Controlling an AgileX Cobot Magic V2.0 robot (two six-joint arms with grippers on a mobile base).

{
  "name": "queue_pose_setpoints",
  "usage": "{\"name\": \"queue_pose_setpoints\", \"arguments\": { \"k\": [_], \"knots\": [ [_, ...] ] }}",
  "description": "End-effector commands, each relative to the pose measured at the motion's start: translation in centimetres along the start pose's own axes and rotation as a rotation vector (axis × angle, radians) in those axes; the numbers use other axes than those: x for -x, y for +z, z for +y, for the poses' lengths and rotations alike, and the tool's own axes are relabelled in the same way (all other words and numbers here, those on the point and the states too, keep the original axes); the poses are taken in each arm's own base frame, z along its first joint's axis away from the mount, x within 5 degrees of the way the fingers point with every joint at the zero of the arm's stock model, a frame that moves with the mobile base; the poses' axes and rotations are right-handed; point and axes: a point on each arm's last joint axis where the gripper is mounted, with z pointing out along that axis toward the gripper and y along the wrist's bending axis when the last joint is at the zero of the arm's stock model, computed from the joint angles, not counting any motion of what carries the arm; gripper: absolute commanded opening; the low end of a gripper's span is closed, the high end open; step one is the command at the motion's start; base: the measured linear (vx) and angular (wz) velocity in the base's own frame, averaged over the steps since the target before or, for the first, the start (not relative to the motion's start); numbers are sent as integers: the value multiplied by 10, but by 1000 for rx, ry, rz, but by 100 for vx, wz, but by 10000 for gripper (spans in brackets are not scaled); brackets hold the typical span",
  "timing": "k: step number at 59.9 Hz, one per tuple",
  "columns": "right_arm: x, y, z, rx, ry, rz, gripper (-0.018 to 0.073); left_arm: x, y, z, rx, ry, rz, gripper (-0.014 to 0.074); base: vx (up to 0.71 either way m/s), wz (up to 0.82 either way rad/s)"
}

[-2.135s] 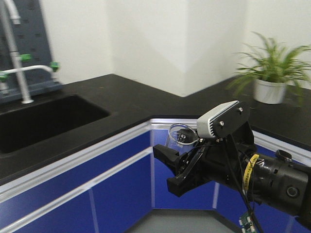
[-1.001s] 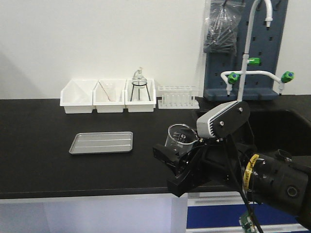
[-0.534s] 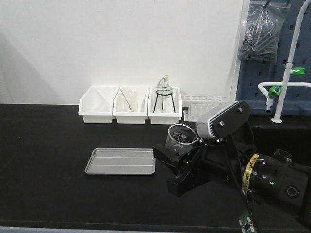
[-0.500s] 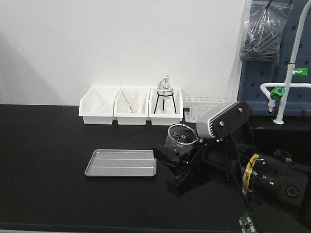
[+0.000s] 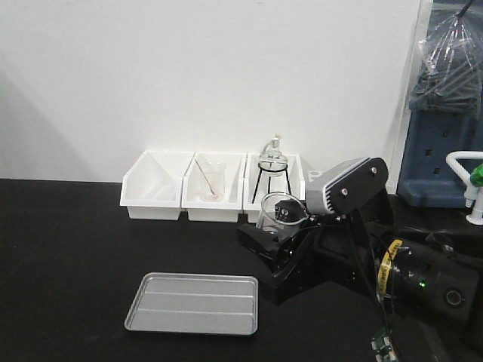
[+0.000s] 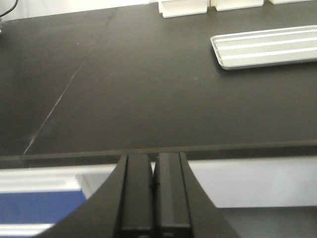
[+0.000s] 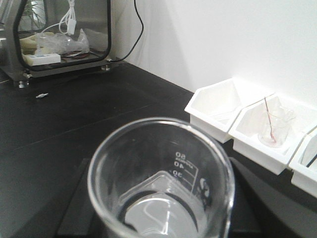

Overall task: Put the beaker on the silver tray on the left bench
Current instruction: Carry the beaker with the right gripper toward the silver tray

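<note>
In the front view the small clear beaker [image 5: 280,213] stands upright in my right gripper [image 5: 266,243], which is shut on its lower part, above the black bench [image 5: 68,264]. The silver tray [image 5: 192,304] lies flat on the bench, below and left of the beaker. The right wrist view is filled by the beaker [image 7: 161,181], with printed marks on its wall and a tray corner showing through the glass. My left gripper [image 6: 153,193] is shut on nothing, just off the bench's front edge, and the silver tray [image 6: 267,45] lies far to its right.
Three white bins [image 5: 155,194] line the wall; one holds a larger beaker with a rod [image 5: 211,183], another a flask on a tripod [image 5: 273,162]. A blue pegboard [image 5: 445,151] and tap [image 5: 474,181] are at right. A metal-framed cabinet [image 7: 59,34] stands far along the bench.
The view has swung from the corner sink to the bins and tray, then closed in: they now sit nearer and lower. The beaker stays held the same way.
</note>
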Motion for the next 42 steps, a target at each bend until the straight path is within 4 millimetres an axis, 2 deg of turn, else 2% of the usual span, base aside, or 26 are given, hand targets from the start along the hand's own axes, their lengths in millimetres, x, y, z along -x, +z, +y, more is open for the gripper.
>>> {"name": "queue_pose_setpoints", "arguments": {
  "k": [1, 42],
  "knots": [
    [24, -9, 4, 25, -5, -95, -11, 1, 2, -1, -5, -2, -63, 1, 27, 1],
    [23, -9, 4, 24, -5, -95, -11, 1, 2, -1, -5, -2, -63, 1, 18, -2]
  ]
}}
